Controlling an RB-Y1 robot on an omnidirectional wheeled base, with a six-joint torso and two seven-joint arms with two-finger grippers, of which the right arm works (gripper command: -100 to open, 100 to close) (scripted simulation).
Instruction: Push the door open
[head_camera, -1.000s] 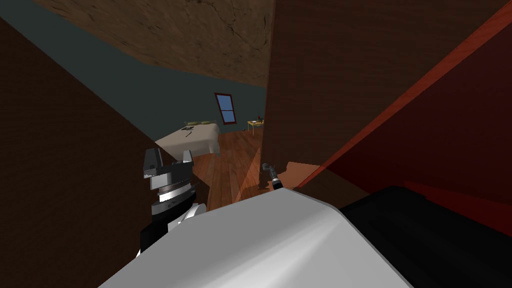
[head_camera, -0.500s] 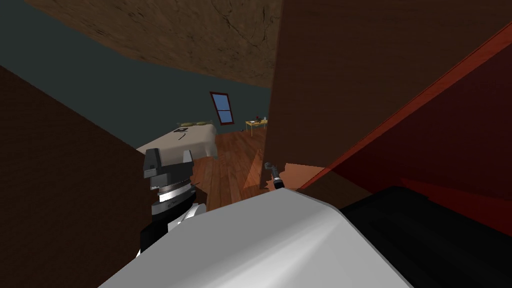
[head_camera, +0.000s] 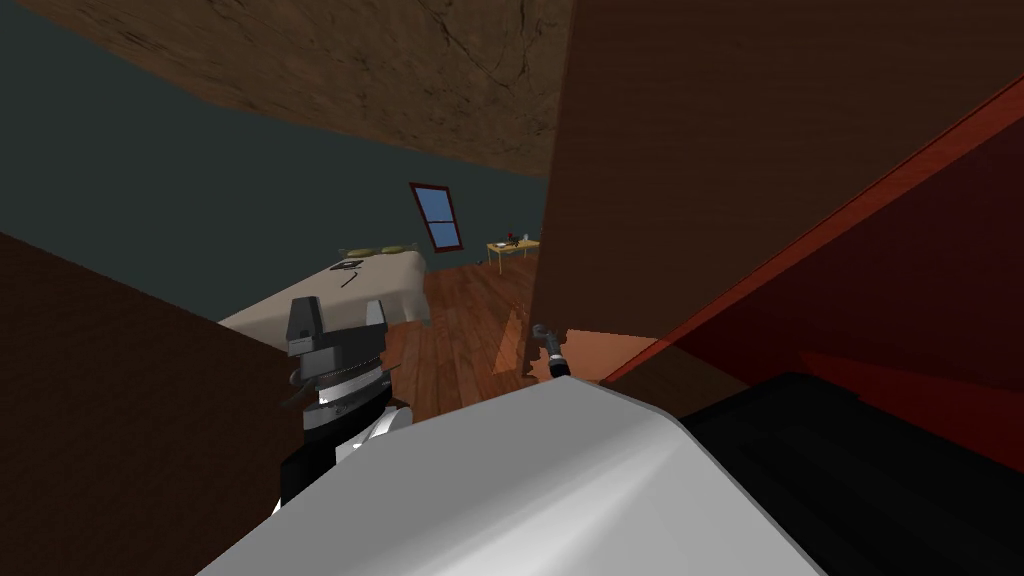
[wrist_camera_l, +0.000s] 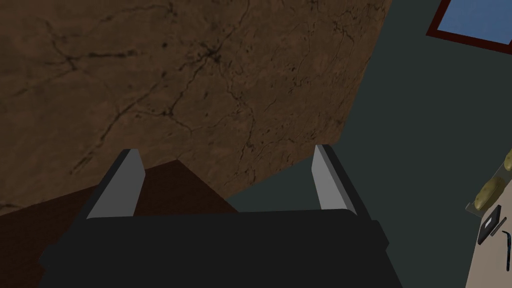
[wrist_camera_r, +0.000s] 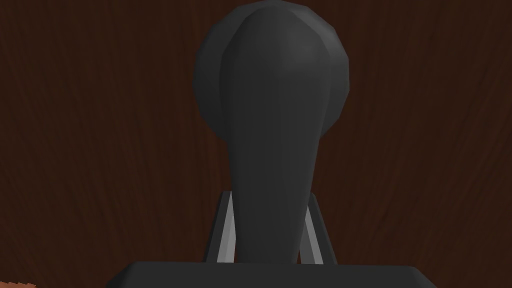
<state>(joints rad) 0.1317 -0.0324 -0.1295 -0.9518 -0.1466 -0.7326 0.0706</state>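
1. Dark brown wooden door (head_camera: 720, 150): stands straight ahead of the right jaws. Its free edge has swung further from the left jaws over the last second, so the gap is wider. Judged partly open; pushing is not finished.
2. Dark brown flat surface (head_camera: 110, 400): beside the left jaws. It has sunk lower in the head view, probably through my own advance.
3. Beige bed (head_camera: 350, 290): beyond the left jaws, more of it now exposed.
4. Left gripper (wrist_camera_l: 226, 150): raised, fingers spread, holding nothing.
5. Right gripper (wrist_camera_r: 270, 197): fingers pinching the handle.
6. Dark grey lever door handle (wrist_camera_r: 272, 125): between the right jaws, against the door face.
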